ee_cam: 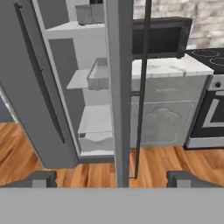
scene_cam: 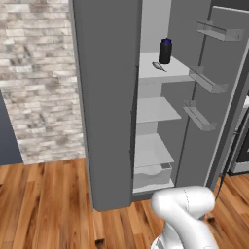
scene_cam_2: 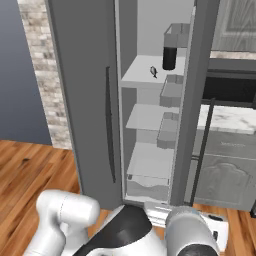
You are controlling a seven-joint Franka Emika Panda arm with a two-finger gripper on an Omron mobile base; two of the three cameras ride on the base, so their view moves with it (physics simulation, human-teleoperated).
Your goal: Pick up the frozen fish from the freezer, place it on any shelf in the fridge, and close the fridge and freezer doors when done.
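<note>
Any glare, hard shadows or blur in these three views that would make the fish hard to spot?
Left base view: flat, even light, no glare; the frozen fish reads clearly on its shelf beside the dark bottle. Right base view: same soft lighting, fish small but distinct. Hand view: slightly soft throughout, the door edge splitting the frame.

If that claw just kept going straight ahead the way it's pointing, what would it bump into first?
Most likely the edge of the open fridge door, which stands dead centre ahead of the open gripper, with its thin dark handle just beside. Depth is hard to judge.
</note>
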